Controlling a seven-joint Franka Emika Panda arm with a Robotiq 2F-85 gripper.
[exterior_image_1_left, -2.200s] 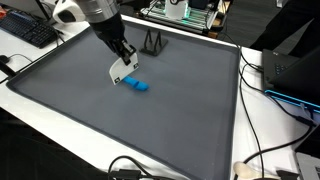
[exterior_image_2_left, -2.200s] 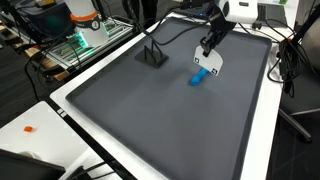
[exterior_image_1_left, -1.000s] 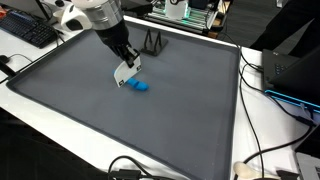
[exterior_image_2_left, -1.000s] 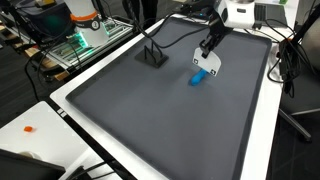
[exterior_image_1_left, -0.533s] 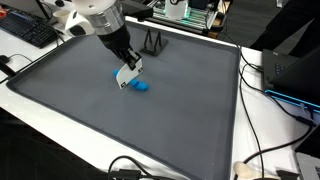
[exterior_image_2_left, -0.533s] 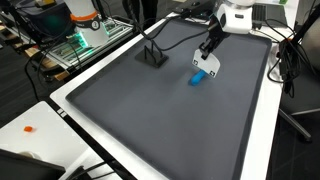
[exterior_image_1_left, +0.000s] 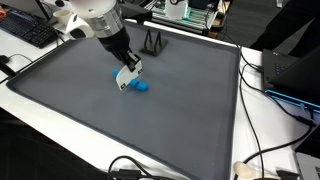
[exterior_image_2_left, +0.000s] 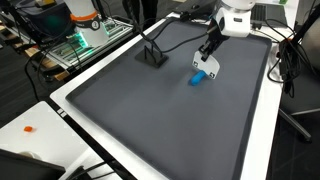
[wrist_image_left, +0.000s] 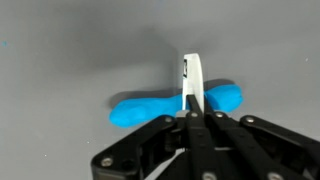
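A blue, bone-shaped object (exterior_image_1_left: 143, 87) lies on the dark grey mat (exterior_image_1_left: 190, 115); it also shows in the other exterior view (exterior_image_2_left: 199, 78). My gripper (exterior_image_1_left: 127, 72) (exterior_image_2_left: 208, 66) is shut on a thin white flat piece (wrist_image_left: 193, 75) that hangs down from the closed fingers. The piece's lower edge is at the middle of the blue object. In the wrist view the blue object (wrist_image_left: 140, 110) lies crosswise under the gripper (wrist_image_left: 193, 112), and the white piece stands across its narrow waist. I cannot tell whether they touch.
A small black stand (exterior_image_1_left: 152, 42) (exterior_image_2_left: 152, 55) sits on the mat (exterior_image_2_left: 140, 120) near its far edge. The mat has a dark grey raised border. A keyboard (exterior_image_1_left: 30, 30), cables and electronics lie beyond it. A small orange thing (exterior_image_2_left: 30, 129) lies on the white table.
The gripper with the white piece has shifted slowly toward the blue object and now stands over its middle. The blue object has barely moved.
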